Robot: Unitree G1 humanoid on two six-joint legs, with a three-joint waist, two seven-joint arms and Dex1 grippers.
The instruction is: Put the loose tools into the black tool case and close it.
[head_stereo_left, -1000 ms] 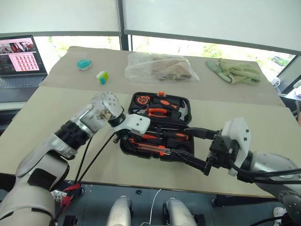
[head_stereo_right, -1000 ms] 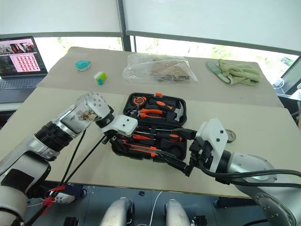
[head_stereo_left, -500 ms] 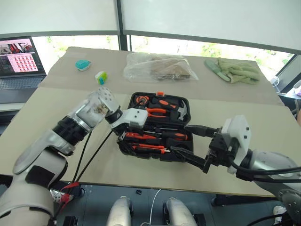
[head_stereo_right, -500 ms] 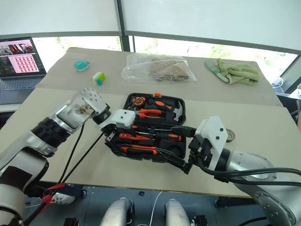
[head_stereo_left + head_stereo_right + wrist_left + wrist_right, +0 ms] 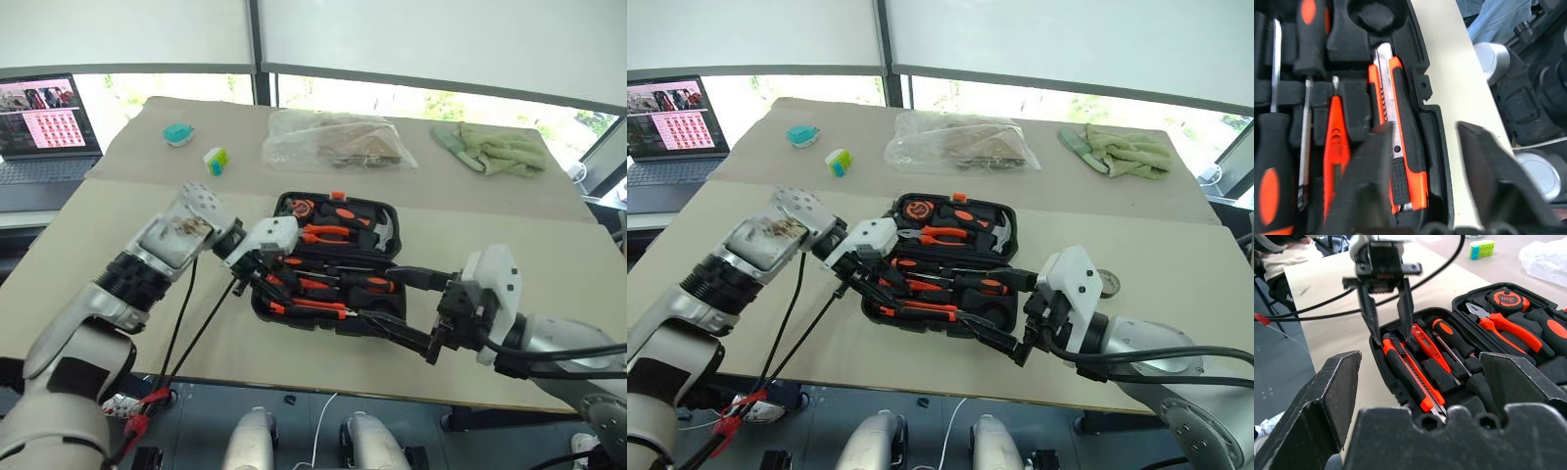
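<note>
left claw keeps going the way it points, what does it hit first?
Most likely the orange-black utility knife in the near slot of the black tool case. The left claw hangs open just above the knife's end; the remaining gap is hard to judge.

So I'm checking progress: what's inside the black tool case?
In the black tool case: utility knife, tester screwdriver, a screwdriver, pliers, tape measure. The right gripper covers the case's near corner.
</note>
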